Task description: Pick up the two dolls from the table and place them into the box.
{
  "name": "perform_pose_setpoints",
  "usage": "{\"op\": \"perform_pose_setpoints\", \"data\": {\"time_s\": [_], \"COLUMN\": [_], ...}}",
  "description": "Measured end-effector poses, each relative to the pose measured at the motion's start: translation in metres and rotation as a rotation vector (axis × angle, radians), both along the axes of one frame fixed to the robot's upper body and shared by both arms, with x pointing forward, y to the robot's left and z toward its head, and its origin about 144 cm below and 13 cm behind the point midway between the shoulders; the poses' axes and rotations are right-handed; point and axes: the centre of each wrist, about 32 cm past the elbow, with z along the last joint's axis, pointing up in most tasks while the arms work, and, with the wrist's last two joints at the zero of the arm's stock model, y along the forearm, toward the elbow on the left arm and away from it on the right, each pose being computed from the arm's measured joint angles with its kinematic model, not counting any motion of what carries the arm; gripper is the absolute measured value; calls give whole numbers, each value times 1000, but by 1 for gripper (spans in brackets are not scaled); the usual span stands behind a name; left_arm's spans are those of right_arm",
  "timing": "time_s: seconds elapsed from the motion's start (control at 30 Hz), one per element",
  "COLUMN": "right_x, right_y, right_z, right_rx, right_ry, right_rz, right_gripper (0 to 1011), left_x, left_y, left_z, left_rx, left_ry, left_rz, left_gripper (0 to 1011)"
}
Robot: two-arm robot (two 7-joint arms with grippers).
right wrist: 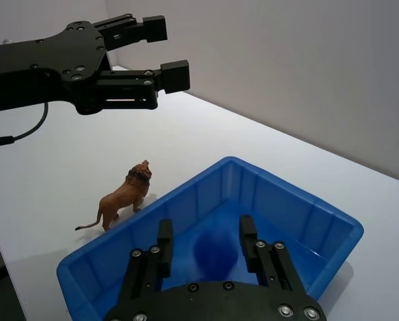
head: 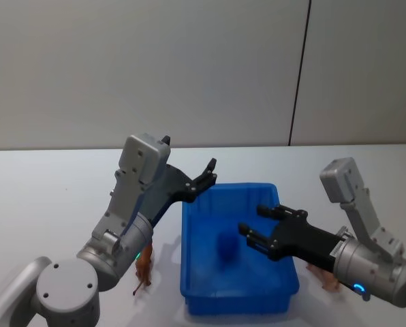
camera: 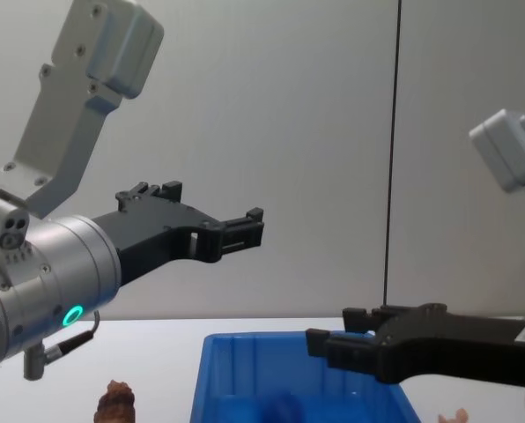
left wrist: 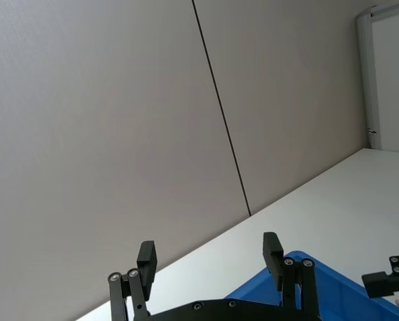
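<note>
The left arm is bent upward with its grey wrist housing held high. The left pincer [head: 208, 173] points forward, in the air above the far left corner of the box [head: 238, 304]. Its two black fingers stand wide apart and nothing is between them. The right arm comes in low from the right side. The right pincer [head: 254, 219] hangs over the inside of the box, half open, still opening and empty.

The blue doll [right wrist: 215, 254] is falling into the box. The right wrist view shows it below the gap between the right pincer's fingers, not touched by them. It is rounded and almost the same blue as the plastic, so in the head view it is only a darker patch.

The brown doll [right wrist: 122, 199] stands outside the box on the white worktop [right wrist: 45, 167], just beside the left wall near the front corner. The right wrist view gives its shape: a lion on four legs, with a rough mane and a thin tail. In the chest view only its bumpy top appears.

The box is smooth, bright plastic, rectangular, with vertical ribs on the inner walls and a rounded rim. A small pinkish figure [head: 323, 278] lies on the worktop right of the box, partly under the right arm.
</note>
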Motion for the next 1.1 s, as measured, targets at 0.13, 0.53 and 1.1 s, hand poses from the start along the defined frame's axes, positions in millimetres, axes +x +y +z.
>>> {"op": "perform_pose_setpoints", "data": {"time_s": [0.13, 0.53, 1.1], "right_x": [2, -2, -35], "right_y": [-1, -23, -69], "right_z": [0, 1, -10], "right_rx": [-2, -3, -20], "right_ry": [1, 9, 67], "right_rz": [-9, -80, -219], "right_gripper": [684, 999, 1003], "left_x": [0, 0, 0], "left_y": [0, 0, 0], "left_z": [0, 0, 0], "left_rx": [0, 0, 0], "left_ry": [0, 0, 0], "left_rz": [0, 0, 0], "left_gripper": [1004, 1004, 1004]}}
